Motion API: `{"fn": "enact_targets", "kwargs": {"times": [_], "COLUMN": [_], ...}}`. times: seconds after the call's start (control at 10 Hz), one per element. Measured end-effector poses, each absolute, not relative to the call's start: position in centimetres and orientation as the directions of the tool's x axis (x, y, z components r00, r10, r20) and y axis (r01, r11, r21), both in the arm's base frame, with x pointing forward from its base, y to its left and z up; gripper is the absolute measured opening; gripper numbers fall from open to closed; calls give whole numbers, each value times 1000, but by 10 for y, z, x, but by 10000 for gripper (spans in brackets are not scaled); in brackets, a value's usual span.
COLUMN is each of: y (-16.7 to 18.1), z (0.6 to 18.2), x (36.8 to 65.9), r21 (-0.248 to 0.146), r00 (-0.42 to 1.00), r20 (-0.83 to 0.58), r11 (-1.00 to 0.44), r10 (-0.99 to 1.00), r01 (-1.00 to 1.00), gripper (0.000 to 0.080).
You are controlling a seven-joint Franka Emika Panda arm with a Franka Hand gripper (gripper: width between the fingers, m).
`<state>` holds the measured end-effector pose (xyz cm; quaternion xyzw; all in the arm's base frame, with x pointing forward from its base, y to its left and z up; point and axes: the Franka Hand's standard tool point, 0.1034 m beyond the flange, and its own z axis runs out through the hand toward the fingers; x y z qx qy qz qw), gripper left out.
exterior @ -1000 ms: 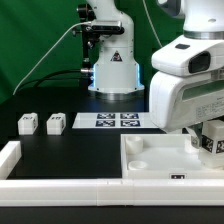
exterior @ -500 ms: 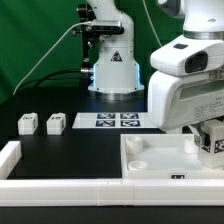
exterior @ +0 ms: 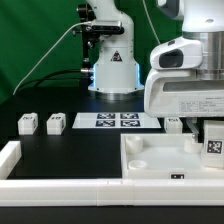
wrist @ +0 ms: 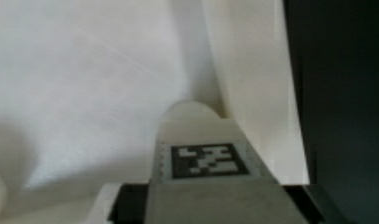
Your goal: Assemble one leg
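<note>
The gripper clasps a small white tagged plastic leg over the big white square tray piece, seemingly being screwed into its socket.

Your arm: white rounded casing, dark seams at the joints. Base lit pale blue; thin cable attached.

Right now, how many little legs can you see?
4. Two legs sit side by side at the exterior view's left; a third leg stands just left of the claw; a fourth is in the claw, at the right. More may hide behind the arm.
</note>
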<state>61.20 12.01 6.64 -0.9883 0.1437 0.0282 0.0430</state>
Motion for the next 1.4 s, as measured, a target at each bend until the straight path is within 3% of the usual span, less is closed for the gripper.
{"fn": "enact_targets", "kwargs": {"times": [0.2, 0.5, 0.7, 0.9, 1.0, 1.1, 1.2, 1.3, 1.4], "y": [122, 125, 125, 125, 126, 126, 126, 126, 126], "z": [66, 66, 66, 65, 65, 64, 64, 64, 64], "x": [612, 611, 611, 611, 610, 610, 610, 610, 610], "r21": [-54, -13, 1, 0, -1, -4, -4, -7, -18], "r00": [859, 576, 421, 439, 455, 490, 490, 531, 622], "r20": [-82, -93, -97, -97, -98, -98, -98, -97, -95], "r11": [-859, -578, -423, -441, -457, -492, -493, -533, -623], "r10": [-505, -812, -902, -893, -885, -866, -866, -842, -777], "r01": [-509, -816, -906, -898, -890, -871, -870, -846, -782], "gripper": [293, 293, 293, 293, 383, 520, 520, 609, 609]}}
